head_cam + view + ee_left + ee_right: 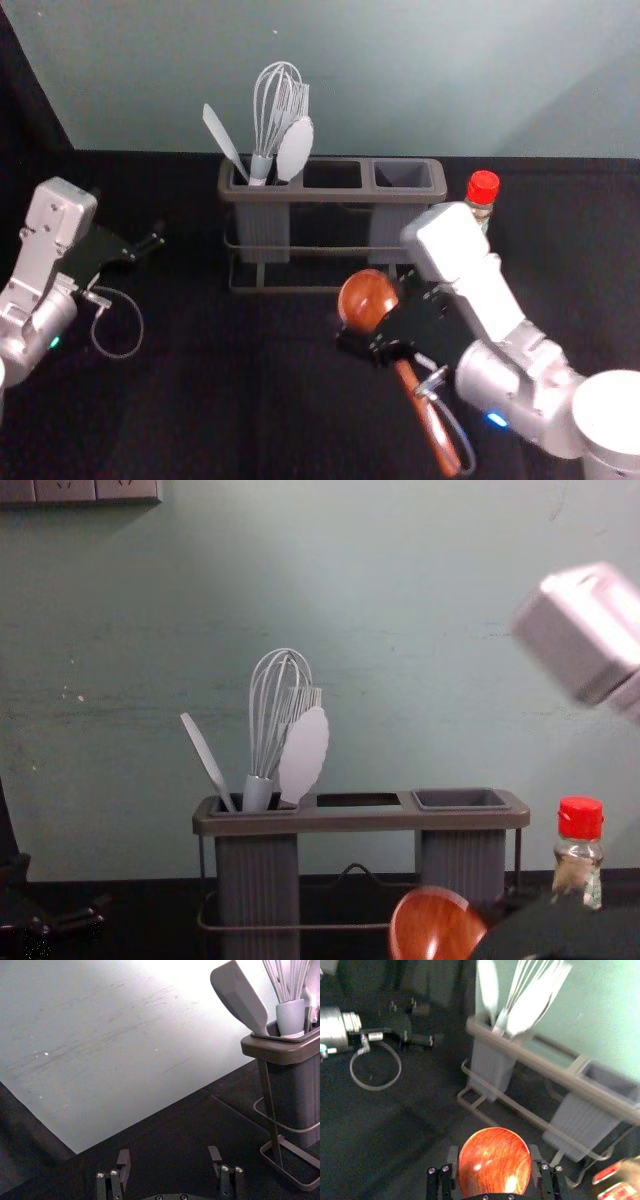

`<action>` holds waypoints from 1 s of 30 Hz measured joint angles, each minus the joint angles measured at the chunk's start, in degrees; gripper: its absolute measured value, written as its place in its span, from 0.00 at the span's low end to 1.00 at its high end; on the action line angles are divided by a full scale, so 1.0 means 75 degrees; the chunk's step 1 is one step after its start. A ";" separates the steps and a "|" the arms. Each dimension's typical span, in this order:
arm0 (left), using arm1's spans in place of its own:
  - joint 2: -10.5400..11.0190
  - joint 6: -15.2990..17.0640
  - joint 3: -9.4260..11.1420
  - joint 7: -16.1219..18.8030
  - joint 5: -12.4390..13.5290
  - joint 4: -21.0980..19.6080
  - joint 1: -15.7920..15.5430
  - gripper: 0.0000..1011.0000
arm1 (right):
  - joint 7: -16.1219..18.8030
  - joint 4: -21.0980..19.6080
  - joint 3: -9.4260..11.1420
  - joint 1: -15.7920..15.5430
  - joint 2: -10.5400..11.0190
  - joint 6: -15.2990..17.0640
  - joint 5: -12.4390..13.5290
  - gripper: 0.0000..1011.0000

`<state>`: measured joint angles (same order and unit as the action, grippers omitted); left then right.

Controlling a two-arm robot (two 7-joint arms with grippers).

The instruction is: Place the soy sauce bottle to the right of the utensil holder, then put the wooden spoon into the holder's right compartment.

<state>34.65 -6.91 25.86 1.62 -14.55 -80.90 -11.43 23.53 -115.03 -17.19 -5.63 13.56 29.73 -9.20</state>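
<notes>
In the head view my right gripper (372, 345) is in front of the utensil holder (330, 166), shut on the wooden spoon (367, 299). The spoon's bowl points toward the holder, and its handle slants down toward the near right. Through the right wrist view, the bowl (495, 1162) sits between the fingertips of the right gripper (494, 1160). The red-capped soy sauce bottle (579, 852) stands upright to the right of the holder (360, 820), whose right compartment (461, 800) holds nothing. My left gripper (152, 245) is idle at the left; the left wrist view has this gripper (169, 1157) open.
A whisk (270, 715), a white spatula (207, 765) and other white utensils (304, 755) stand in the holder's left compartment. Behind the dark table (200, 400) rises a pale wall (400, 70). The right forearm reaches in close to the bottle in the head view.
</notes>
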 joint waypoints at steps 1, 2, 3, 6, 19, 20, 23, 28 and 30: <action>0.0000 0.0000 0.0000 0.0000 0.0000 0.0000 0.0000 1.00 | -0.0027 -0.0040 0.0031 -0.0051 0.0028 -0.0108 0.0022 0.83; 0.0000 0.0000 0.0000 0.0000 0.0000 0.0000 0.0000 1.00 | -0.0069 -0.0093 0.0077 -0.0113 0.0058 -0.0263 0.0048 0.83; 0.0000 0.0000 0.0000 0.0000 0.0000 0.0000 0.0000 1.00 | -0.0155 -0.0160 0.0146 -0.0234 0.0105 -0.0579 0.0108 0.83; 0.0000 0.0000 0.0001 0.0000 0.0000 0.0000 0.0000 1.00 | -0.0311 -0.0225 0.0229 -0.0411 0.0159 -0.1144 0.0176 0.83; 0.0000 0.0000 0.0000 0.0000 0.0000 0.0000 0.0000 1.00 | -0.1435 0.0061 0.0440 -0.0869 0.0343 -0.4706 0.0208 0.83; 0.0000 0.0000 0.0000 0.0000 0.0000 0.0000 0.0000 1.00 | -0.1514 0.0115 0.0442 -0.0880 0.0350 -0.4955 0.0185 0.83; 0.0000 0.0000 0.0000 0.0000 0.0000 0.0000 0.0000 1.00 | -0.1625 0.0209 0.0443 -0.0887 0.0353 -0.5313 0.0151 0.83; 0.0000 0.0000 0.0000 0.0000 0.0000 0.0000 0.0000 1.00 | -0.1728 0.0279 0.0439 -0.0904 0.0321 -0.5486 0.0095 0.83; 0.0000 0.0000 0.0000 0.0000 0.0000 0.0000 0.0000 1.00 | -0.1759 0.0291 0.0435 -0.0914 0.0303 -0.5495 0.0073 0.83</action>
<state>34.64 -6.91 25.86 1.62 -14.55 -80.90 -11.43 10.34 -112.85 -13.93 -12.49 15.83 -11.48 -8.65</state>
